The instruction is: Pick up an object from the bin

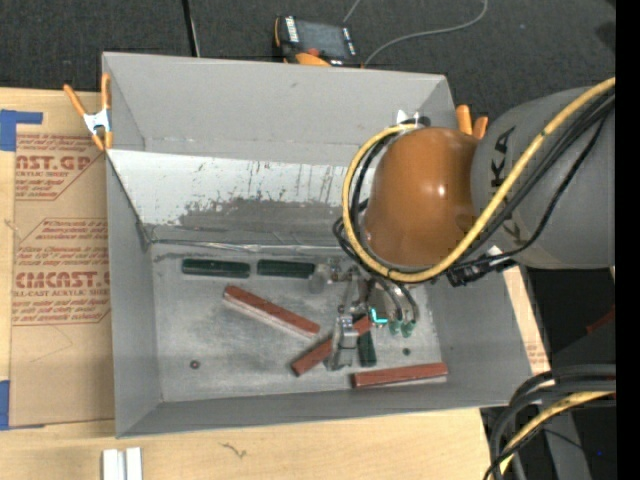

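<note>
Arm: I see it reaching in from the right, with its orange cover (415, 193) hanging over the right half of the bin (130, 298).
End effector (348, 336): it sits low over the bin floor, right of centre and toward the front, just below the cover.
Grip state: I cannot tell whether it is wide or narrow.
Nearest thing: a short red-brown bar (312, 358) lies tilted on the floor, its upper right end at the end effector. I cannot tell if they touch.
Also close: a small dark green piece (366, 349) lies just to the right, and a red-brown bar (398, 375) lies flat by the front wall.
Farther left: a long red-brown bar (270, 311) lies slantwise mid-floor.
Back of floor: a dark green bar (215, 266) and a second dark green bar (285, 267) lie end to end below the back slope.
</note>
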Tool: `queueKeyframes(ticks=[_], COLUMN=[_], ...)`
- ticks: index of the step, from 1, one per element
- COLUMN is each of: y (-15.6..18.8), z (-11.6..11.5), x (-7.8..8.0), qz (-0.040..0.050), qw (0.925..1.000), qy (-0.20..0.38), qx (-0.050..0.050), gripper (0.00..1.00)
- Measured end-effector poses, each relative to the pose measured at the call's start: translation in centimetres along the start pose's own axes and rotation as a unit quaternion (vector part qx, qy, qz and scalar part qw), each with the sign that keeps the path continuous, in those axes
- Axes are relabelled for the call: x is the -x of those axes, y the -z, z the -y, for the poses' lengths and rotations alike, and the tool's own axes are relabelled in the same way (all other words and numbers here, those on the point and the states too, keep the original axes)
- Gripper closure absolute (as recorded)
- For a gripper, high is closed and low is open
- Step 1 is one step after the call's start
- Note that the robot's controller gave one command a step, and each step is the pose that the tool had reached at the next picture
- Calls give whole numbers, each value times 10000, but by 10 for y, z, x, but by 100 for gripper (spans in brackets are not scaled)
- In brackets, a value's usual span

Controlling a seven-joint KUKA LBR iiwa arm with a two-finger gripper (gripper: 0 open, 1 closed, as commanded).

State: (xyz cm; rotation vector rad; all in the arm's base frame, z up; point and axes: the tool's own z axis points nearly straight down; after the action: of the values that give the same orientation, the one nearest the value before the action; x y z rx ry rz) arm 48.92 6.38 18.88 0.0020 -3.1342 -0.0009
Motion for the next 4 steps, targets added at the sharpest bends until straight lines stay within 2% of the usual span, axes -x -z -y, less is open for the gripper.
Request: queueKeyframes(ticks=[1,4], y=[-119,-117], z=[24,22], x=[-1,3], qz=[92,59], qw=[9900,9902], qy=[1410,1397], qx=[-4,-2], gripper=[0,0])
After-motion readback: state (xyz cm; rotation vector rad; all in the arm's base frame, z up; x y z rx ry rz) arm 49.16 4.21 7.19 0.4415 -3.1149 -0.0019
